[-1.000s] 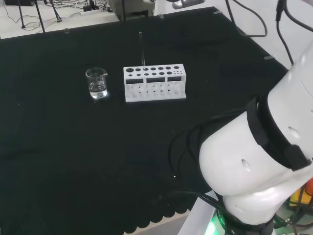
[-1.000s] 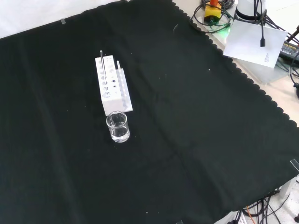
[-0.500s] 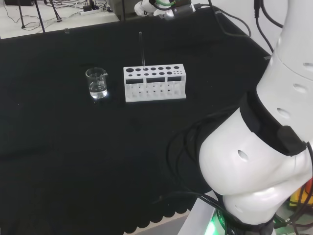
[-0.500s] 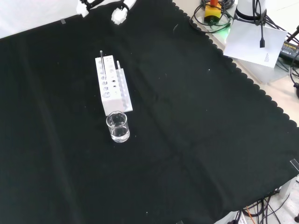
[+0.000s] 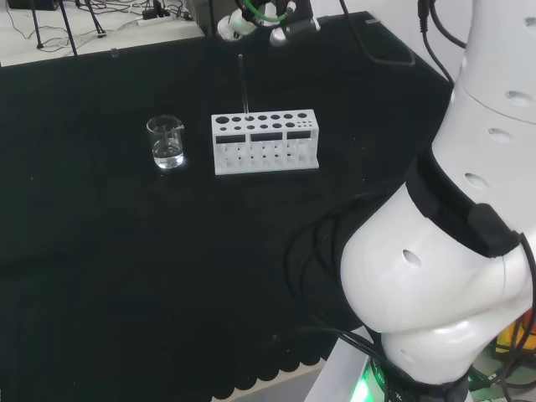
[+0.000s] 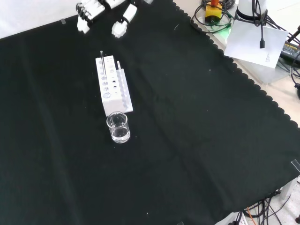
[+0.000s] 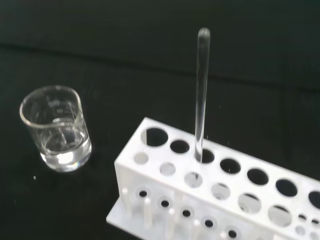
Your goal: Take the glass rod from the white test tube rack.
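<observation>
In the white test tube rack point(image 6: 113, 84), the glass rod point(image 6: 103, 70) is seen upright in a hole, untouched. The hand point(image 6: 101, 10) is held spread and empty above the cloth beyond the rack, well apart from it. Approach, grasp and lift are judged outstanding.

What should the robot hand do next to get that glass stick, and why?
Probably bring the hand closer and down toward the top of the glass rod. In the front view the hand is up by the cloth's far edge with its fingers relaxed, well apart from the rod. The rod stands upright in a hole of the white rack, its top free to pinch.
</observation>
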You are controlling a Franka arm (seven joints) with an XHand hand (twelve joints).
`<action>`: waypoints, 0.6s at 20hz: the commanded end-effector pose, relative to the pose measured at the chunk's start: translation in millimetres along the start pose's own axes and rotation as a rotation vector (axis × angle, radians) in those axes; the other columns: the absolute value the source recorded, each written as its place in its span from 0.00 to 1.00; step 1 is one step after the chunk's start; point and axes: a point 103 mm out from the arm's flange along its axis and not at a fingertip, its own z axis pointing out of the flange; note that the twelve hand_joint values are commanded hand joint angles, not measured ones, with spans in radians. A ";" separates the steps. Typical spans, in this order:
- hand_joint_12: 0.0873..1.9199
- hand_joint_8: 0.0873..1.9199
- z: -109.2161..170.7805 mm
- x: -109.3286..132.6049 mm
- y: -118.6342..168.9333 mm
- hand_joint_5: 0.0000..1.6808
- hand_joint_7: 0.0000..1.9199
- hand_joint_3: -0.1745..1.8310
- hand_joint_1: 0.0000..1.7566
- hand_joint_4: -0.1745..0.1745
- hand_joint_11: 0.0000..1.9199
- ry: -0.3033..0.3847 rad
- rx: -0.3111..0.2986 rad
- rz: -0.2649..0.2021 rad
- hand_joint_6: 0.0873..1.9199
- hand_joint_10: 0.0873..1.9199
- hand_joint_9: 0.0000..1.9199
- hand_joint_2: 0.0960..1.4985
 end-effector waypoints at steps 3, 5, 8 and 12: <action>0.71 0.40 43.2 -3.8 15.2 0.02 0.00 0.00 0.37 0.10 0.00 0.013 0.052 -0.025 0.00 0.43 0.05 0.82; 0.71 0.41 48.2 -5.9 17.9 0.03 0.00 0.00 0.37 0.10 0.00 0.015 0.064 -0.026 0.00 0.44 0.05 0.82; 0.72 0.42 57.6 -11.0 21.9 0.03 0.01 0.00 0.36 0.10 0.00 0.044 0.088 -0.010 0.00 0.44 0.06 0.83; 0.74 0.45 71.3 -16.0 27.3 0.03 0.05 0.00 0.36 0.10 0.00 0.048 0.113 -0.019 0.00 0.45 0.10 0.83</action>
